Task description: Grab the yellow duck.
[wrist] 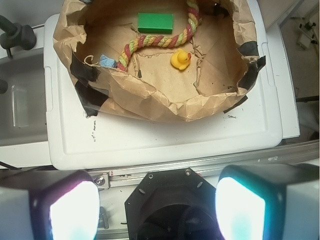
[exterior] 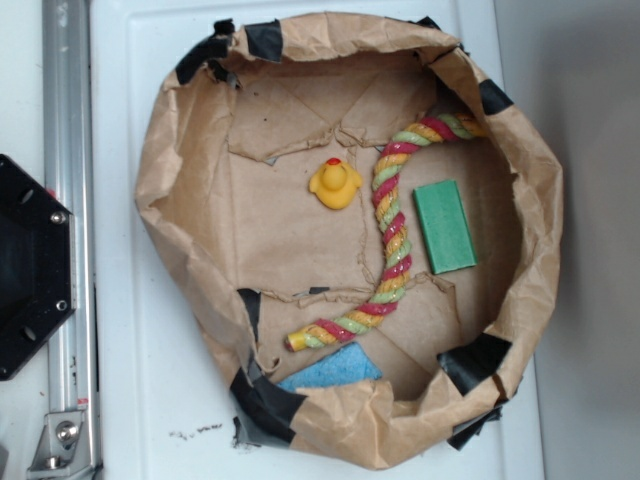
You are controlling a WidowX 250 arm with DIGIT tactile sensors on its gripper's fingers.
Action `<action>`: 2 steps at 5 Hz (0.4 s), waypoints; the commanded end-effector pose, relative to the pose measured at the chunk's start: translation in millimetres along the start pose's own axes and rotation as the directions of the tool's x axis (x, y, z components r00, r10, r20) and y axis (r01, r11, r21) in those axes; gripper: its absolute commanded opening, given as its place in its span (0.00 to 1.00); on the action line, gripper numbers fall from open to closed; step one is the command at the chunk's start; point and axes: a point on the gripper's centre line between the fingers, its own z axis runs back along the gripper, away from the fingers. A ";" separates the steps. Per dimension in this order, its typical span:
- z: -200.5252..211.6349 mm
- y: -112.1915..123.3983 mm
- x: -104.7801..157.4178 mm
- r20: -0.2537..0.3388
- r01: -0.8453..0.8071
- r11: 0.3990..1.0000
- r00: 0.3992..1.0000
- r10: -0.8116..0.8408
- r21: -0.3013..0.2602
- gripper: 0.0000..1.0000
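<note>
The yellow duck (exterior: 335, 184) is small and glossy with a red-orange beak, and it sits on the floor of a brown paper enclosure (exterior: 180, 180), just left of the twisted rope. In the wrist view the yellow duck (wrist: 180, 59) is far ahead, inside the paper wall. My gripper (wrist: 157, 207) is open, its two glowing pads wide apart with nothing between them. It hovers high over the black base mount, well short of the enclosure. The gripper does not show in the exterior view.
A red-yellow-green rope (exterior: 392, 235) curves across the enclosure. A green block (exterior: 445, 226) lies right of it and a blue sponge (exterior: 330, 370) sits at the near wall. Black tape (exterior: 475, 358) patches the paper rim. A black mount (exterior: 30, 265) and metal rail (exterior: 70, 240) lie to the left.
</note>
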 end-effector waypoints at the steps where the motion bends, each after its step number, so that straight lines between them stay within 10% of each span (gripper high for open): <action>1: 0.0 0.0 0.0 0.000 0.000 1.000 1.000 0.000 0.000 1.00; 2: -15.7 9.1 48.0 0.039 0.052 0.998 0.998 -0.051 -0.025 1.00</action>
